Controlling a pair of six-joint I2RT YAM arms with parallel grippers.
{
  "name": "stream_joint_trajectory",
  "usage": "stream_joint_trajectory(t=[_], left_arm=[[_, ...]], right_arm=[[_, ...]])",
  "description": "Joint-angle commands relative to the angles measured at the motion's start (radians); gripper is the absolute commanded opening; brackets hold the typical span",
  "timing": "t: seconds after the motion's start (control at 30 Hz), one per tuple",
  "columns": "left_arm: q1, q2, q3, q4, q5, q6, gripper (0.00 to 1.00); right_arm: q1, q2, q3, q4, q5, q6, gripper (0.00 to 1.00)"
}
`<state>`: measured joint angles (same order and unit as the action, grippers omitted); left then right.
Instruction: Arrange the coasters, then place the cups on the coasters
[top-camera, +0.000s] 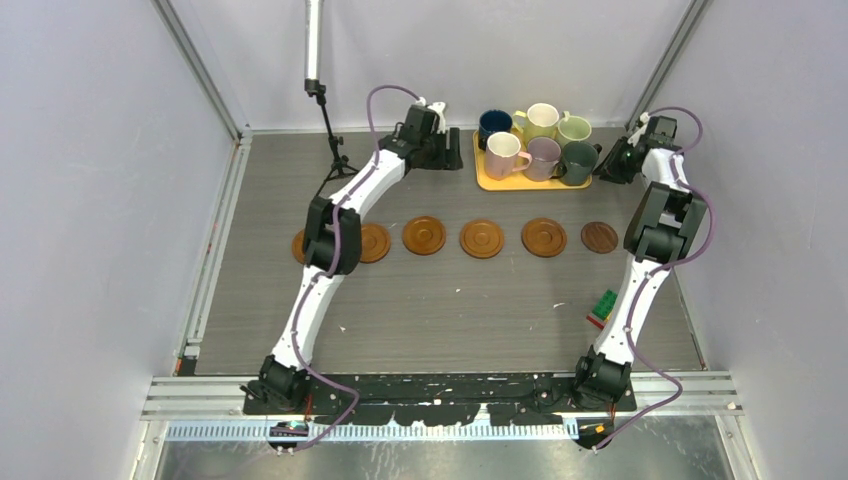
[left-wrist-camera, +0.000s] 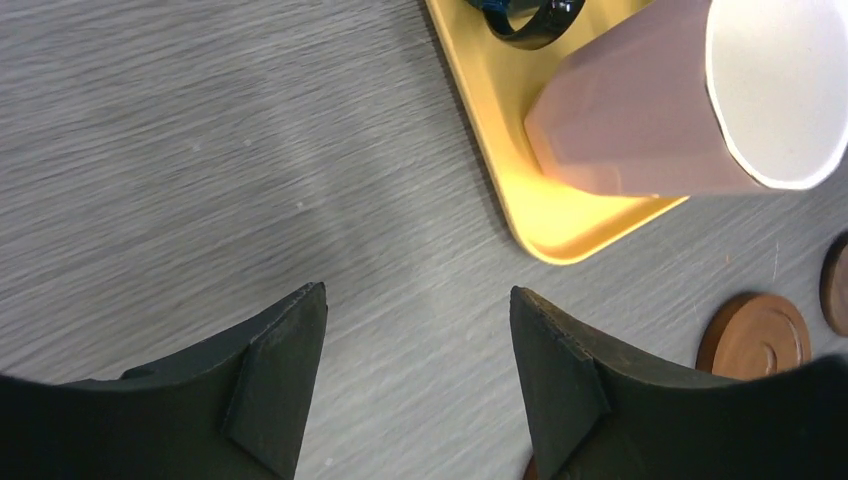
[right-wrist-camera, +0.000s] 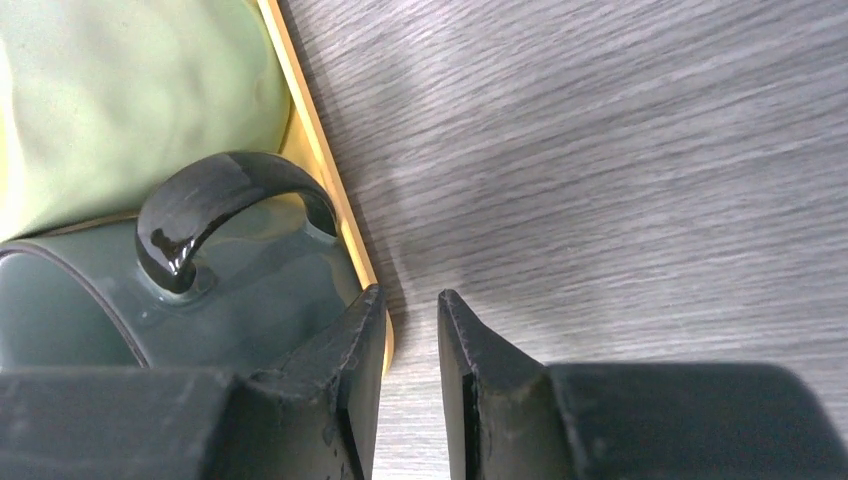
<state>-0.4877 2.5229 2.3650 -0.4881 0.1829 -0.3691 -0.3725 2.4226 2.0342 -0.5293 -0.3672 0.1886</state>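
Note:
Six brown coasters lie in a row across the table, from one half hidden under my left arm (top-camera: 298, 246) to the darker one (top-camera: 599, 237) at the right. Six cups stand on the yellow tray (top-camera: 487, 181): navy (top-camera: 493, 124), pale yellow (top-camera: 541, 120), light green (top-camera: 574, 128), pink (top-camera: 503, 155), mauve (top-camera: 543, 157) and dark green (top-camera: 577, 162). My left gripper (left-wrist-camera: 418, 292) is open over bare table just left of the tray, short of the pink cup (left-wrist-camera: 660, 110). My right gripper (right-wrist-camera: 410, 293) hangs at the tray's right edge beside the dark green cup (right-wrist-camera: 150, 300), jaws narrowly apart with nothing between them.
A multicoloured toy block (top-camera: 602, 307) lies near the right arm's lower link. A camera stand (top-camera: 326, 110) rises at the back left. Grey walls close in the table on three sides. Coasters show at the lower right of the left wrist view.

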Motion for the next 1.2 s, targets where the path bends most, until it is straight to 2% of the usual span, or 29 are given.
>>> stream_joint_trajectory(t=[0.0,0.33,0.97,1.17], left_arm=[[-0.031,0.072,0.102,0.107,-0.015,-0.059,0.68],[-0.070,0.190,0.180,0.188,-0.062,-0.084,0.62],[-0.091,0.294,0.244,0.231,-0.096,-0.136,0.53],[-0.107,0.317,0.261,0.239,-0.103,-0.135,0.46]], right_arm=[[0.001,0.019,0.047,0.051,-0.027,0.034,0.30],[0.002,0.041,0.077,0.021,-0.044,0.048,0.24],[0.012,0.026,0.092,-0.021,-0.162,0.045,0.28],[0.024,0.037,0.093,-0.035,-0.136,0.032,0.29]])
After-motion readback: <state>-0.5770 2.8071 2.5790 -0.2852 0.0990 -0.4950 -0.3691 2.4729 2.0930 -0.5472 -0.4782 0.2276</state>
